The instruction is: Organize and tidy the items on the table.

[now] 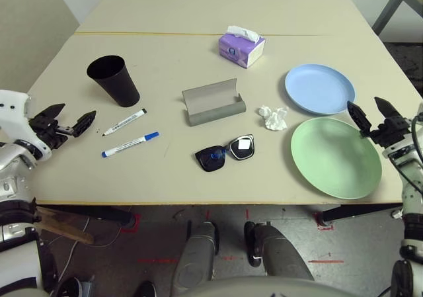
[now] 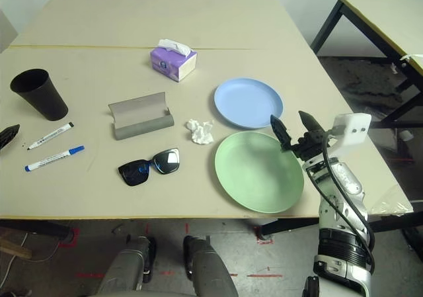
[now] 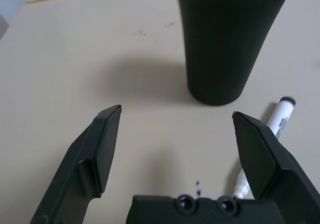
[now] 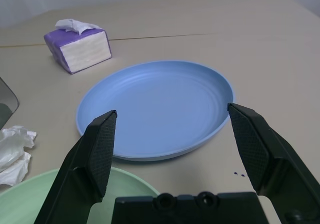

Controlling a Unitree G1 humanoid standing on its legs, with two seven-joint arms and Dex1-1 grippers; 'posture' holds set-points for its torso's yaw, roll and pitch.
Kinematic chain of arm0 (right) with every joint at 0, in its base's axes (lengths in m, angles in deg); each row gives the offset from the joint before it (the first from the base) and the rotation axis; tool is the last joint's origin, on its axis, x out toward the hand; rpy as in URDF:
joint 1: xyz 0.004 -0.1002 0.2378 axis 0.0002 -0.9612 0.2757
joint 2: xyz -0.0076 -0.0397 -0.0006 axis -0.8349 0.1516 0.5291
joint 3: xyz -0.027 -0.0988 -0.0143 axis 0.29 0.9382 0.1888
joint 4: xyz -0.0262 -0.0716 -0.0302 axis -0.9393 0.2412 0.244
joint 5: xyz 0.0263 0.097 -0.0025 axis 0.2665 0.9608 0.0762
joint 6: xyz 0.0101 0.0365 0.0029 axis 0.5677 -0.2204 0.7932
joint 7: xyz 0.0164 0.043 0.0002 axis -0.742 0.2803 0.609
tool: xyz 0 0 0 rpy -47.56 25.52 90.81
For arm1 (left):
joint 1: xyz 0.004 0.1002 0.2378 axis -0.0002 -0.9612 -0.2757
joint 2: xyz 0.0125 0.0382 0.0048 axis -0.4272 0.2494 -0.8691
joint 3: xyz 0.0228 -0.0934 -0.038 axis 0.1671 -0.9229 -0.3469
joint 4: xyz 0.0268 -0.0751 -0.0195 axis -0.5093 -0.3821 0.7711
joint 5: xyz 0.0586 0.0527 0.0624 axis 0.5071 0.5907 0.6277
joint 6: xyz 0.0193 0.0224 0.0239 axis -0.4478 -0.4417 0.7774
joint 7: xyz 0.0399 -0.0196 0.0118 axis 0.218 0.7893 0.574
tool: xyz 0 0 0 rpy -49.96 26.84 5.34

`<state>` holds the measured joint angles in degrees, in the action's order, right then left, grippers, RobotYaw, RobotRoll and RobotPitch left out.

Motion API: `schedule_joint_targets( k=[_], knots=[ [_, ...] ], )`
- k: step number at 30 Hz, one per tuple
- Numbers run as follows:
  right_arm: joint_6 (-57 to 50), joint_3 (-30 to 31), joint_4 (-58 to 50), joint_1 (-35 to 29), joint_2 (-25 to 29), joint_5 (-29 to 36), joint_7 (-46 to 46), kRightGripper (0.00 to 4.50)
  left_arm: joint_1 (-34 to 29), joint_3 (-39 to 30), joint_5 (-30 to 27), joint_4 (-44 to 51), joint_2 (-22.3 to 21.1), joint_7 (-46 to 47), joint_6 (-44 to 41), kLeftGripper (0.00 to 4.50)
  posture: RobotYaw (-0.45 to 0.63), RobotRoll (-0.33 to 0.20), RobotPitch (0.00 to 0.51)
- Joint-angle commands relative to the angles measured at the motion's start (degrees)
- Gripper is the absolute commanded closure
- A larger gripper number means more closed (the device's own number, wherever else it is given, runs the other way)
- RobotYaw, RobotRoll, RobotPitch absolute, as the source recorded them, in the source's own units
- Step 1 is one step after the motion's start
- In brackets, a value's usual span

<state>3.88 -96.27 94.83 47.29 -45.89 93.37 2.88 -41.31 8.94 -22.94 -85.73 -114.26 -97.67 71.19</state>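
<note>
A black cup [image 1: 114, 79] stands upright at the table's left. Just in front of it lie a black-capped marker [image 1: 124, 122] and a blue-capped marker [image 1: 130, 145]. My left gripper [image 1: 76, 112] hovers open left of them, pointing at the cup [image 3: 225, 44]. At the centre, the grey glasses case [image 1: 213, 103] lies open, with black sunglasses [image 1: 225, 153] in front of it and a crumpled tissue [image 1: 273, 117] to its right. A light-blue plate [image 1: 320, 88] and a green plate [image 1: 336, 156] lie on the right. My right gripper [image 1: 365, 103] is open and empty at the green plate's right rim.
A purple tissue box [image 1: 242, 47] stands behind the case, near the yellowish seam of the table [image 1: 198, 19]. The table's front edge runs close under the sunglasses and green plate. A second table's leg shows at the far right.
</note>
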Motion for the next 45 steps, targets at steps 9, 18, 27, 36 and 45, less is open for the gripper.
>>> schedule_joint_targets(
  k=[9,18,27,36,45],
  knots=[
    [-0.3,-1.1,0.4,-1.1,1.4,0.9,-0.3,0.03,3.0,2.7,1.0,-2.5,1.0,-0.8,1.0,0.0,0.03,0.0,0.208],
    [1.0,-1.8,5.7,0.7,4.4,0.6,1.8,0.03,-1.0,1.0,-0.5,-1.1,0.9,-0.5,1.2,0.0,0.04,0.0,0.195],
    [2.2,-1.6,11.9,3.7,7.5,0.0,5.3,0.03,-3.6,2.5,-2.7,4.1,0.9,-10.2,0.9,0.0,0.05,0.0,0.185],
    [2.7,-1.1,13.0,4.5,8.0,-0.1,6.9,0.03,-1.8,6.7,-5.2,8.3,2.2,-24.5,-0.7,0.0,0.05,0.0,0.182],
    [-1.3,-0.6,9.9,3.5,9.0,1.0,9.0,0.03,2.4,15.5,-3.9,9.0,3.7,-40.3,0.6,0.0,-0.01,0.0,0.194]
  ],
)
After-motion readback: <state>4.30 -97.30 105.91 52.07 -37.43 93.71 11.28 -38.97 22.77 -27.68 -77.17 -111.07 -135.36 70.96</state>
